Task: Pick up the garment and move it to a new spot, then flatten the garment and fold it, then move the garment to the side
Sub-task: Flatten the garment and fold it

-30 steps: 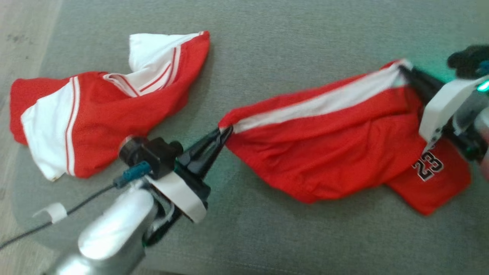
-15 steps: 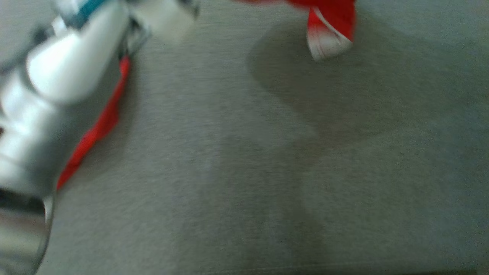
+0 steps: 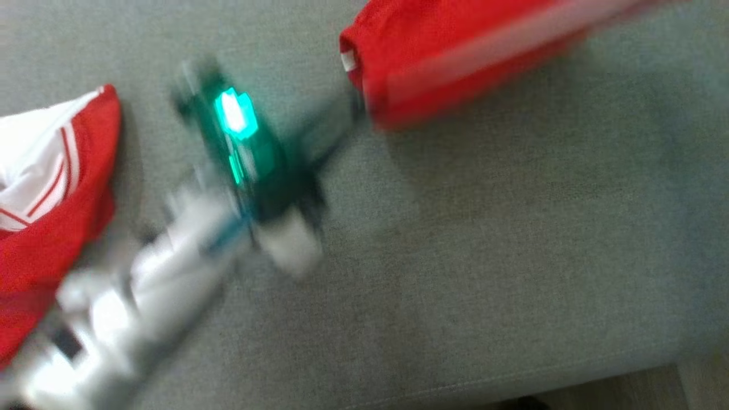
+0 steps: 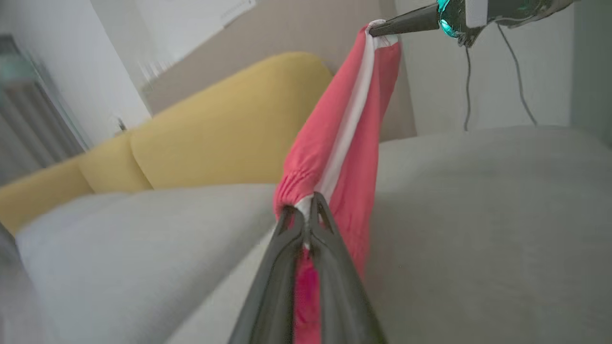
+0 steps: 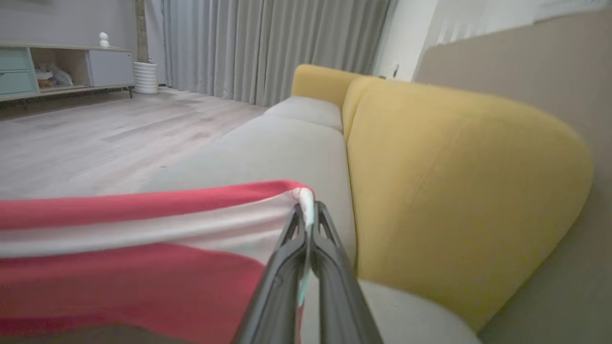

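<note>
The garment (image 4: 344, 129) is a pair of red shorts with a white side stripe, hanging stretched in the air between my two grippers. My left gripper (image 4: 306, 215) is shut on its gathered waistband end. My right gripper (image 4: 375, 29) pinches the other end, higher up. In the right wrist view the right gripper (image 5: 308, 215) is shut on the white corner of the garment (image 5: 143, 267). The head view is blurred: the left gripper (image 3: 350, 114) reaches up to the edge of the garment (image 3: 455, 51), which runs out past the top right.
A second red and white garment (image 3: 51, 188) lies crumpled at the left on the grey sofa seat (image 3: 484, 256). Yellow back cushions (image 5: 454, 191) stand behind the seat. The seat's front edge (image 3: 512, 378) runs along the bottom, with wooden floor (image 5: 95, 138) beyond.
The head camera has swung about. The shorts, which lay on the seat held at both ends, now hang lifted between the two shut grippers.
</note>
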Tool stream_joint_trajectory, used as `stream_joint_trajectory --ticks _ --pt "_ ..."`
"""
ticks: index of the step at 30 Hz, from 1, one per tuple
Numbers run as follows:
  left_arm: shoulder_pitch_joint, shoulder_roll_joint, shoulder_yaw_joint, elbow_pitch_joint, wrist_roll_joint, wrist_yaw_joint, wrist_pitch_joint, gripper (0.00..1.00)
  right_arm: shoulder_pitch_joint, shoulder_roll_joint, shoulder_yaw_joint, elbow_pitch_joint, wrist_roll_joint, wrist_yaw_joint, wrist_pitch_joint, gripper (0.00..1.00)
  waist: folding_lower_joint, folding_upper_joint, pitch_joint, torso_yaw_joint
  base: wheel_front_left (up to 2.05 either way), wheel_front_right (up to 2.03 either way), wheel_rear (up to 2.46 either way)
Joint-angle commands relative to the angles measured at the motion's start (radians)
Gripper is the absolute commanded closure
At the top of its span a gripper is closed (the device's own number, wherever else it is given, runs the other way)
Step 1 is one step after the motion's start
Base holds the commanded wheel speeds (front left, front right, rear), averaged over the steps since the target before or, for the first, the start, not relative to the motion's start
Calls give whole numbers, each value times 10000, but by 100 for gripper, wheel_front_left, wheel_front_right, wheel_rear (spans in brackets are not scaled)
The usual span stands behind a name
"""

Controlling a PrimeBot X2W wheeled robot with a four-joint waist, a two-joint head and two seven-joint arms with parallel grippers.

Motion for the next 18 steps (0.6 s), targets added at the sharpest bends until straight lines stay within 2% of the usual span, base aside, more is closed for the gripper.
stream_joint_trajectory --ticks 1,5,6,11,15,18 --pt "743 343 94 -643 -119 102 -36 100 1890 -420 -960 -434 39 -7 -51 100 1 0 -294 36 0 0 0" --pt "3025 490 -515 -1168 -416 285 -36 100 5554 102 -3229 -1347 -495 -7 -51 100 1 0 -658 -98 0 0 0" --pt "3025 490 -515 -1168 -416 285 -36 100 5554 102 -3229 -1347 -495 -7 -51 100 1 0 -658 -98 0 0 0" --pt "4652 486 -828 -1933 -1065 519 -36 100 9099 987 -6178 -3368 -1501 -7 360 100 1 0 -829 -95 0 0 0" --pt "4577 125 -559 -2433 -1690 493 24 100 9931 1803 -7546 -5241 -2208 -7 1660 100 1 0 -746 196 0 0 0" --pt "4021 -363 -281 -2282 -2248 260 127 100 9304 2124 -7586 -5694 -2381 -7 2710 100 1 0 -539 515 0 0 0"
